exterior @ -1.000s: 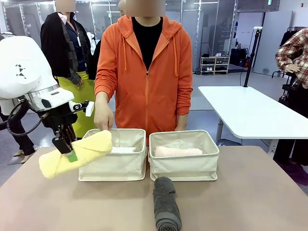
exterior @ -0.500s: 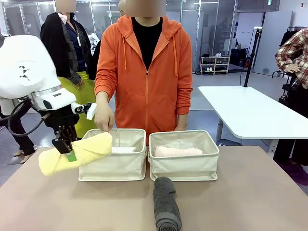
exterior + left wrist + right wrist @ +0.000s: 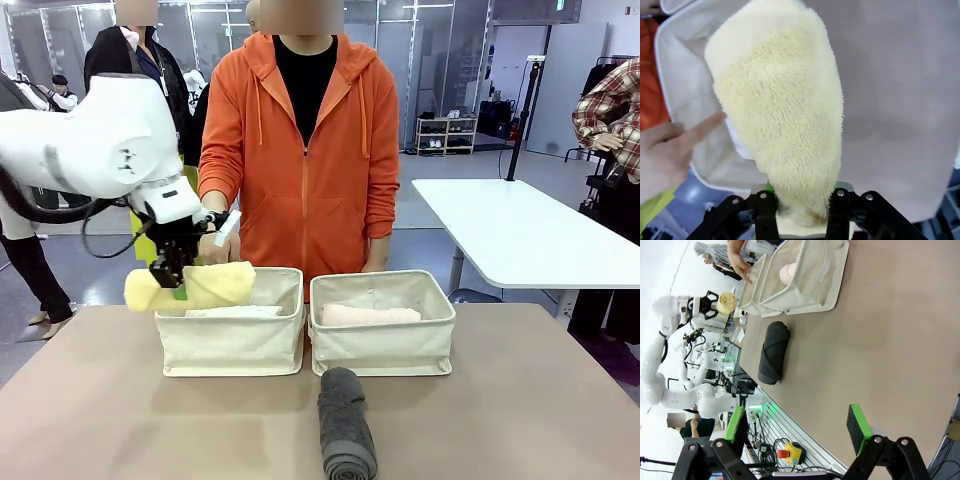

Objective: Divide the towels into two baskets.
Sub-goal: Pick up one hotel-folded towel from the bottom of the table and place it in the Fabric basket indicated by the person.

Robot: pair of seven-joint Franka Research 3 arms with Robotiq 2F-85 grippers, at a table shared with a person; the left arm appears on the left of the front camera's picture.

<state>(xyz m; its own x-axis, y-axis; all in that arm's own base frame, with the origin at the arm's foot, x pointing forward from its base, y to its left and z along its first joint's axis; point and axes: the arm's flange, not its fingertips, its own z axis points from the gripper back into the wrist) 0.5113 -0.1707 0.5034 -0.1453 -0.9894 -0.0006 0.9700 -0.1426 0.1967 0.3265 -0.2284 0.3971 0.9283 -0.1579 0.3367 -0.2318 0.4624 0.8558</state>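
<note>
The left gripper clamps the pale yellow rolled terry towel, which hangs half over the rim of the left cream canvas basket. Best to carry it fully inward and level, clear of the person's pointing hand, then release. The right gripper gapes wide, empty.

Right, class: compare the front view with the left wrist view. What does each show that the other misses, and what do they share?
Front view, not the left wrist: the right basket holding the pink towel, and the grey towel lying in front of it.
Left wrist, not the front: both gripper fingers clamping the roll, and the person's pointing finger in full.
Shared: the left gripper shut on the yellow towel, partly over the left basket, and the person's hand.
</note>
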